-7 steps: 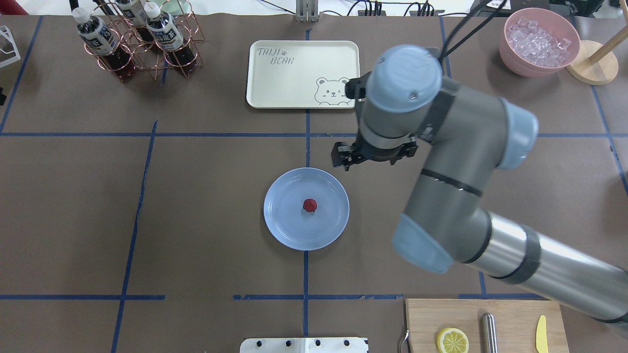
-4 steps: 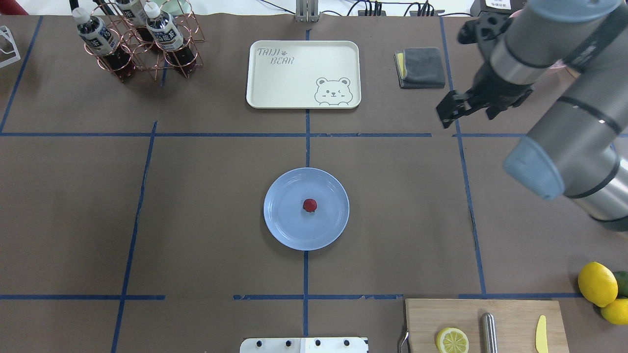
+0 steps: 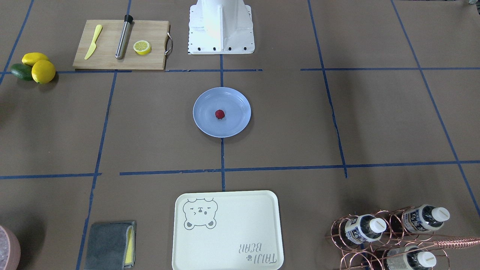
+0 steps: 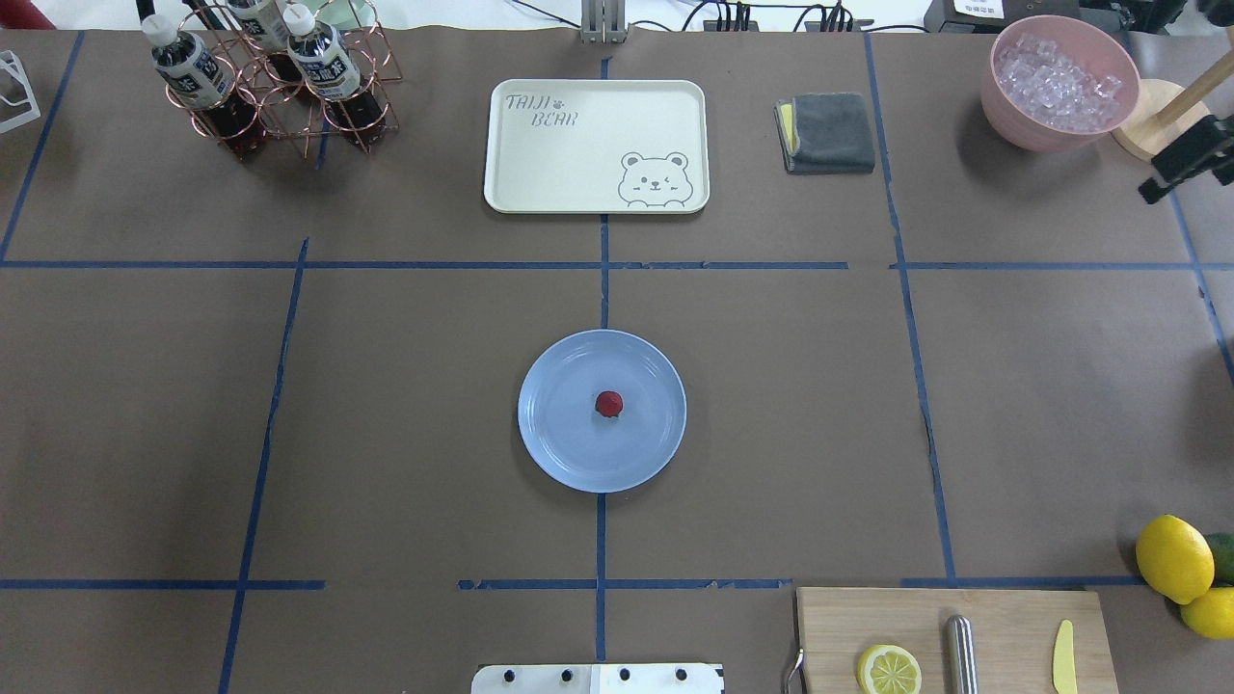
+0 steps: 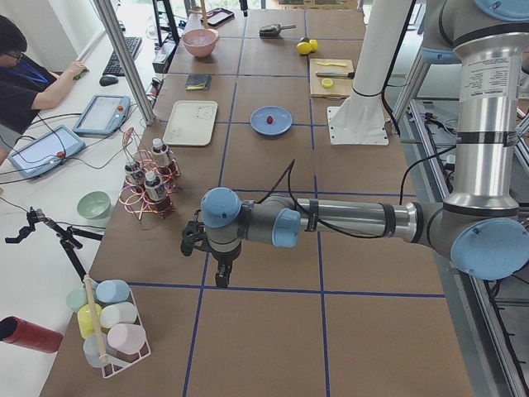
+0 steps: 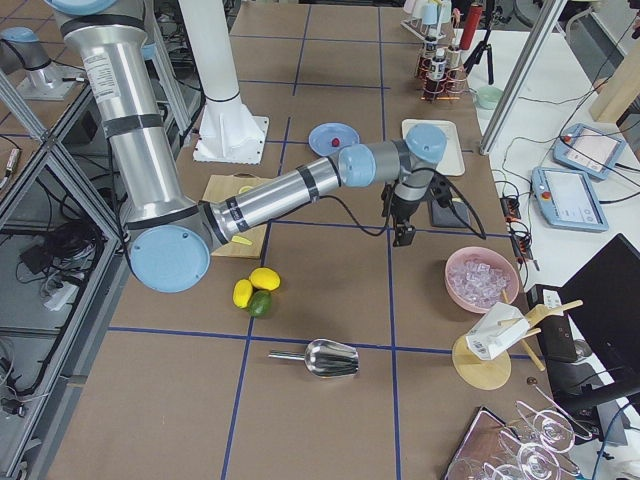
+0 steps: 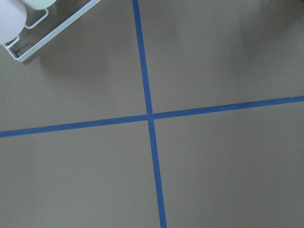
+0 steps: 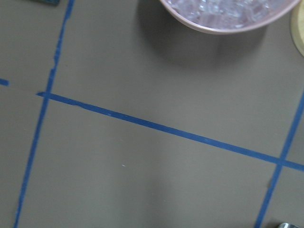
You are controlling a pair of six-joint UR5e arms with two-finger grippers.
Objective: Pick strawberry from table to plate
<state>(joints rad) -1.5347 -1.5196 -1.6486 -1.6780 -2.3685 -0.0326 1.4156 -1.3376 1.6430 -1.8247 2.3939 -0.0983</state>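
The strawberry [image 4: 608, 403] is a small dark-red berry lying near the middle of the round light-blue plate [image 4: 559, 439], which sits at the centre of the brown-paper table [image 4: 405, 405]. The front-facing view shows the same berry [image 3: 219, 114] on the plate [image 3: 205, 122]. Only a black piece of my right gripper [image 4: 1184, 162] pokes in at the far right edge, beside the ice bowl; it is open. My left gripper [image 5: 221, 279] hangs over bare table far from the plate, near the cup rack; it is open.
A cream bear-print tray [image 4: 596, 145] lies beyond the plate, a grey cloth [image 4: 827, 132] to its right and a pink bowl of ice [image 4: 1059, 82] further right. A copper bottle rack [image 4: 270, 77] stands far left. A cutting board [image 4: 954, 636] and lemons [image 4: 1173, 557] sit near right.
My right arm has swung away from beside the plate, out to the far right edge of the overhead view. The strawberry and plate have not moved.
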